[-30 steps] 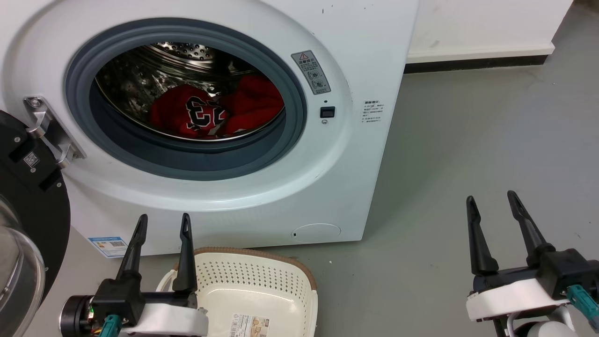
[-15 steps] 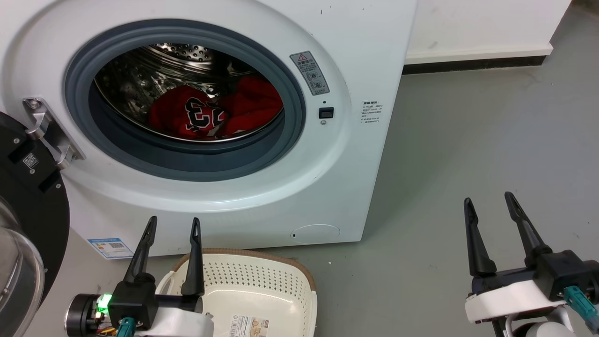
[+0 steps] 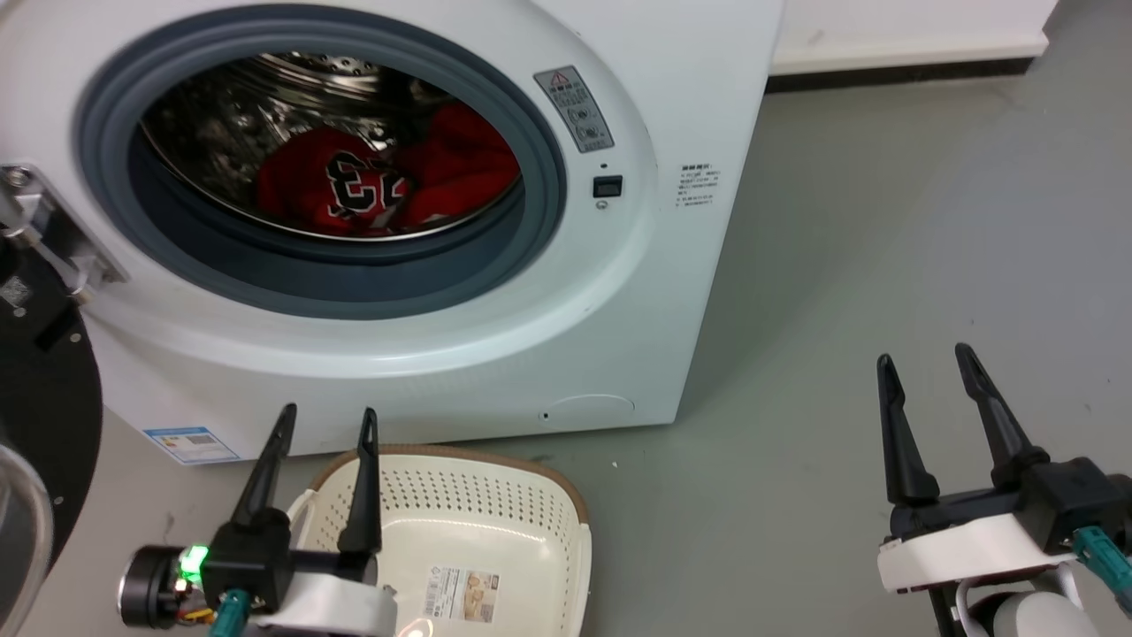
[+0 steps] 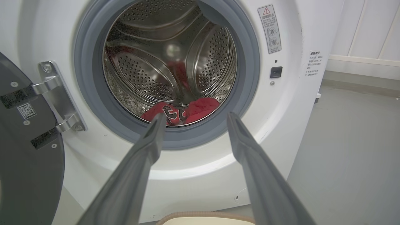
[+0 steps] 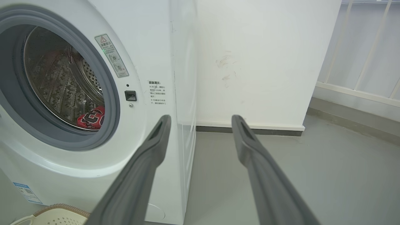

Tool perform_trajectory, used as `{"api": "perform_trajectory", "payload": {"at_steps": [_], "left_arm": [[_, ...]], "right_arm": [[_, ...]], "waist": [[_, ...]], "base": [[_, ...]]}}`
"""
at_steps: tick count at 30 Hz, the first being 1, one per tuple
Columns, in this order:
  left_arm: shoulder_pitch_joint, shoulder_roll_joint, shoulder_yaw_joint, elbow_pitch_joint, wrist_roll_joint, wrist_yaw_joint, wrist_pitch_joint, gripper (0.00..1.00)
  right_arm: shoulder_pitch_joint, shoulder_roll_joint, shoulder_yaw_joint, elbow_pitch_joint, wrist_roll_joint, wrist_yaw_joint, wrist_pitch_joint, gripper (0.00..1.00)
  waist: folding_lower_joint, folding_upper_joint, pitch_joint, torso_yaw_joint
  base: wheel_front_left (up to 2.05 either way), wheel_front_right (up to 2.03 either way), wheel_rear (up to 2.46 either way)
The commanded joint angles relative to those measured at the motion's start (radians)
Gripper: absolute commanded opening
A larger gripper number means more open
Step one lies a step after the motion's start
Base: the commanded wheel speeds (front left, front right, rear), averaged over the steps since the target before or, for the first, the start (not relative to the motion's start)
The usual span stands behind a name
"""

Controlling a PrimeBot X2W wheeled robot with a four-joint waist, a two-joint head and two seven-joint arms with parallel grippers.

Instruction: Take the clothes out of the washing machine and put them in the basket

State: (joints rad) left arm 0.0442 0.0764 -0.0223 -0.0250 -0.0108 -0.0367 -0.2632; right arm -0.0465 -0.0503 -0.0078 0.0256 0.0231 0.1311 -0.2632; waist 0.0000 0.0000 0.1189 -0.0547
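Note:
The white washing machine (image 3: 681, 106) stands with its porthole open. Red clothes (image 3: 442, 168) lie at the bottom of its steel drum, among them a jersey (image 3: 340, 181) with a black number. In the left wrist view the clothes (image 4: 184, 111) show low in the drum, and in the right wrist view a piece of the jersey (image 5: 92, 118). The cream basket (image 3: 495, 522) with a brown rim sits on the floor before the machine. My left gripper (image 3: 327, 411) is open above the basket's left edge. My right gripper (image 3: 924, 356) is open over the floor to the machine's right.
The black-rimmed glass door (image 3: 40, 425) hangs open at the left on a metal hinge (image 3: 44, 221). Grey floor (image 3: 884, 230) runs right of the machine to a white wall with a dark skirting (image 3: 893, 66). A white railing (image 5: 362, 62) stands beyond.
The whole head view has shifted, so the machine sits higher and more to the left and more of the basket shows. My left gripper has moved slightly right, over the basket's edge.

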Motion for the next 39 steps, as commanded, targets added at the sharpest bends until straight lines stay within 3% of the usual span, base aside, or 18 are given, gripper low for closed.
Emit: {"api": "perform_trajectory", "payload": {"at_steps": [1, 7, 12, 18, 21, 29, 36, 39], "left_arm": [[-0.024, 0.006, 0.007, 0.002, -0.002, -0.006, -0.002, 1.0], [-0.114, 0.076, 0.035, 0.06, 0.0, -0.042, -0.002, 1.0], [-0.268, 0.172, 0.083, 0.129, -0.027, -0.068, -0.002, 1.0], [-0.545, 0.343, 0.073, 0.321, -0.038, -0.089, 0.018, 1.0], [-0.715, 0.443, 0.031, 0.414, -0.062, -0.092, 0.092, 1.0], [-1.139, 0.668, -0.254, 0.567, -0.21, -0.092, 0.406, 1.0], [-1.435, 0.778, -0.417, 0.671, -0.321, -0.092, 0.694, 1.0], [-1.521, 0.798, -0.451, 0.711, -0.359, -0.092, 0.795, 1.0]], "right_arm": [[-0.02, 0.0, 0.002, -0.009, 0.005, -0.001, -0.002, 1.0], [-0.05, 0.0, 0.019, -0.029, 0.024, -0.001, -0.002, 1.0], [-0.099, 0.001, 0.015, -0.065, 0.028, -0.001, -0.002, 1.0], [-0.142, 0.001, 0.023, -0.105, 0.054, -0.001, -0.002, 1.0], [-0.155, 0.001, 0.037, -0.115, 0.07, -0.001, -0.002, 1.0], [-0.168, 0.001, 0.092, -0.144, 0.114, -0.001, -0.002, 1.0], [-0.181, 0.001, 0.153, -0.162, 0.158, -0.001, -0.002, 1.0], [-0.181, 0.001, 0.186, -0.177, 0.171, -0.001, -0.002, 1.0]], "waist": [[0.0, 0.0, 0.03, -0.017], [0.0, 0.0, 0.148, -0.071], [0.0, 0.0, 0.291, -0.118], [0.0, 0.0, 0.449, -0.169], [0.0, 0.0, 0.516, -0.19], [0.0, 0.0, 0.638, -0.242], [0.0, 0.0, 0.704, -0.287], [0.0, 0.0, 0.728, -0.299]], "base": [[0.0, 0.0, 0.0], [0.0, 0.0, 0.0], [0.0, 0.0, 0.0], [0.0, 0.0, 0.0], [0.0, 0.0, 0.0], [0.0, 0.0, 0.0], [0.0, 0.0, 0.0], [0.0, 0.0, 0.0]]}}
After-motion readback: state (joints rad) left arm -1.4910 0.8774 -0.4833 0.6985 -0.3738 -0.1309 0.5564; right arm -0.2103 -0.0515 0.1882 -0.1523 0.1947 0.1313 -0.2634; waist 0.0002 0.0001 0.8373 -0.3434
